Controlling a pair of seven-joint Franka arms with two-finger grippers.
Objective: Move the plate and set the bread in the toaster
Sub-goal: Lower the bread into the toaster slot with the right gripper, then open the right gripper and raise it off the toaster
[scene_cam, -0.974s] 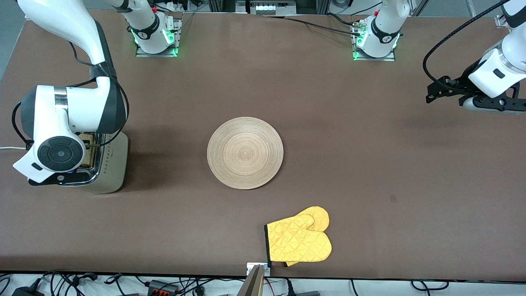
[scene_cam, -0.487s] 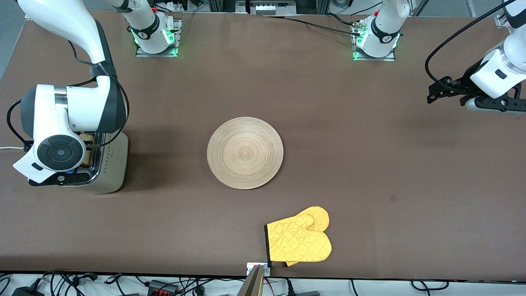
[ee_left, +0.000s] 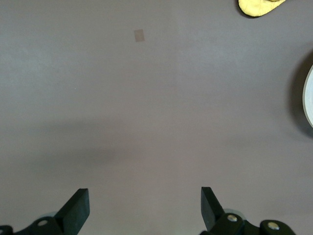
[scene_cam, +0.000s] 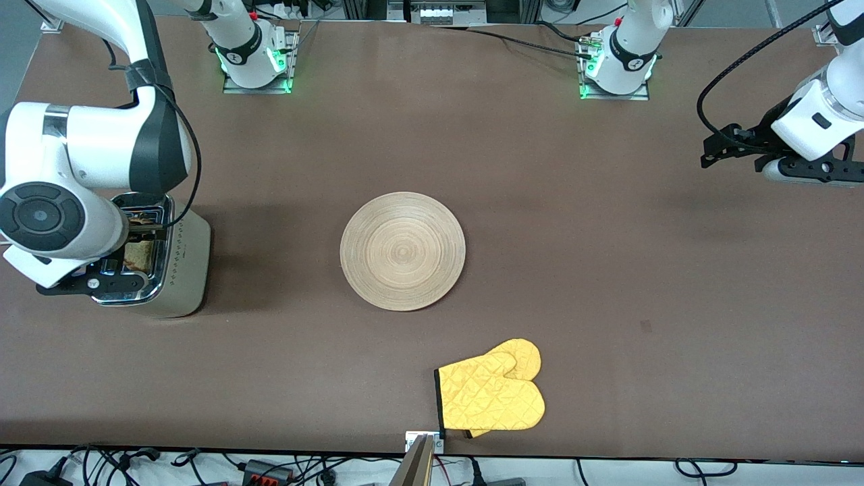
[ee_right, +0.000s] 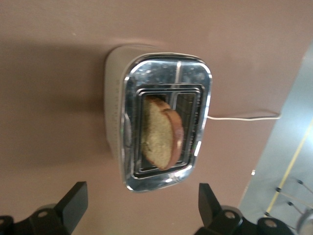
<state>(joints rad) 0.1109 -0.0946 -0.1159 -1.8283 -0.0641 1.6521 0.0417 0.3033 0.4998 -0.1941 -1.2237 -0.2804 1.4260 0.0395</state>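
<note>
The toaster (scene_cam: 177, 270) stands at the right arm's end of the table. The bread (ee_right: 161, 134) leans tilted in one slot of the toaster (ee_right: 117, 122), its top sticking out; it also shows in the front view (scene_cam: 138, 253). My right gripper (ee_right: 143, 200) hangs open and empty above the toaster, clear of the bread. The round wooden plate (scene_cam: 403, 251) lies at the table's middle with nothing on it; its edge shows in the left wrist view (ee_left: 309, 98). My left gripper (scene_cam: 709, 153) is open and empty over bare table at the left arm's end, and shows in its wrist view (ee_left: 143, 200).
A yellow quilted oven mitt (scene_cam: 491, 395) lies near the table's front edge, nearer to the camera than the plate. The toaster's white cord (ee_right: 244, 117) runs off toward the table's edge. A small pale mark (ee_left: 139, 35) is on the table under the left arm.
The right arm has lifted up and away from the toaster, uncovering its top; the bread stays in the slot. The left arm has hardly moved.
</note>
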